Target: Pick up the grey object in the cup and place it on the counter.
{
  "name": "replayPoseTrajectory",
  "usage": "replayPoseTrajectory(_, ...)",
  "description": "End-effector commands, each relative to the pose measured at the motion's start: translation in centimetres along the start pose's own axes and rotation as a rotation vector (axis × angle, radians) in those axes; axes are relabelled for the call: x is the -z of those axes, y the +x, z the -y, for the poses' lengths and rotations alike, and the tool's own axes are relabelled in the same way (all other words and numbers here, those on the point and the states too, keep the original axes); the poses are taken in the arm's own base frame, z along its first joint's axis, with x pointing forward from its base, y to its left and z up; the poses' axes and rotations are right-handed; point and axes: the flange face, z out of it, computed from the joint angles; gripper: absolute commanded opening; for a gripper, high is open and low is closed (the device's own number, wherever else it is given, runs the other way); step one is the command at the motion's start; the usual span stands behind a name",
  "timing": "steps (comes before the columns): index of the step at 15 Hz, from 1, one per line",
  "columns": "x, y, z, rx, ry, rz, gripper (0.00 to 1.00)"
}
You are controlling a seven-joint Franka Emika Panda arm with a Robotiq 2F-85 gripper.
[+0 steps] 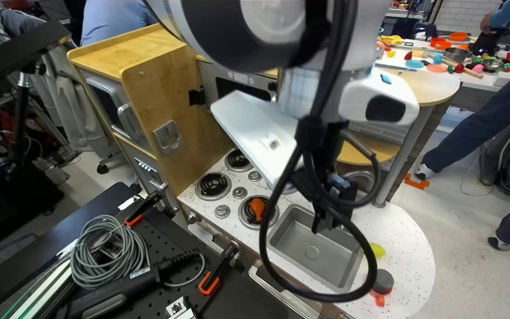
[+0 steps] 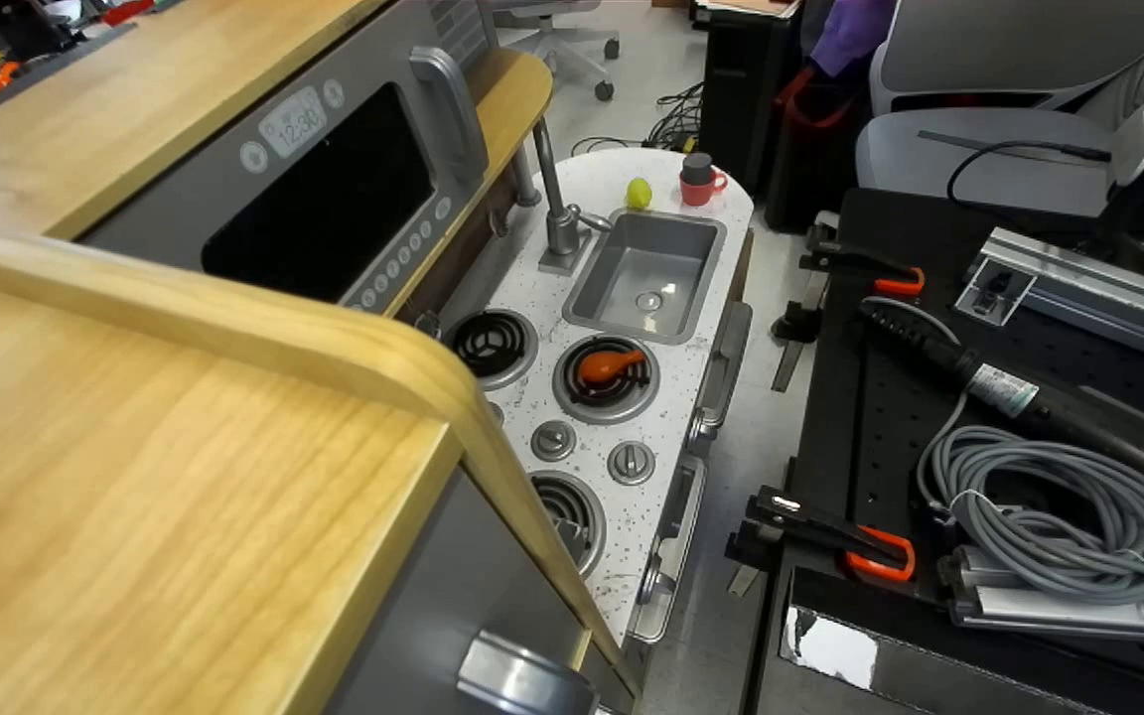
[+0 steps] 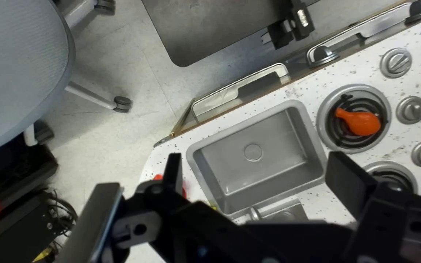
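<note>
grey object [image 2: 697,167]: dark, seemingly cylindrical

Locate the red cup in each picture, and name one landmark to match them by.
In an exterior view, the red cup sits at lower right, near the bottom edge.
In an exterior view, the red cup sits toward the top, right of centre.
In the wrist view, the red cup is left of centre, mostly hidden behind the jaws; red slivers show.
Shared landmark: the grey sink, the red cup off its end away from the burners.
</note>
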Motion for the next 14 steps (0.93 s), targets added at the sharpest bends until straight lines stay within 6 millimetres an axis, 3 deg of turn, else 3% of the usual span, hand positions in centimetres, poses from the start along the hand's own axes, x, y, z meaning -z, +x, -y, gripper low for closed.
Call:
replayPoseTrajectory(1, -5.4, 2.8, -3.5, -0.045, -0.060, 0.008, 1.00)
replayPoseTrajectory(9, -19.3, 5.9, -12.5, -0.317, -0.206, 0.039, 1.00)
replayPoseTrajectory(11, -22.4, 7.0, -13.7, -0.359, -0.232, 0.051, 1.00)
replayPoseTrajectory(14, -25.2, 9.8, -14.4, -0.380, -0.271, 0.038, 1.00)
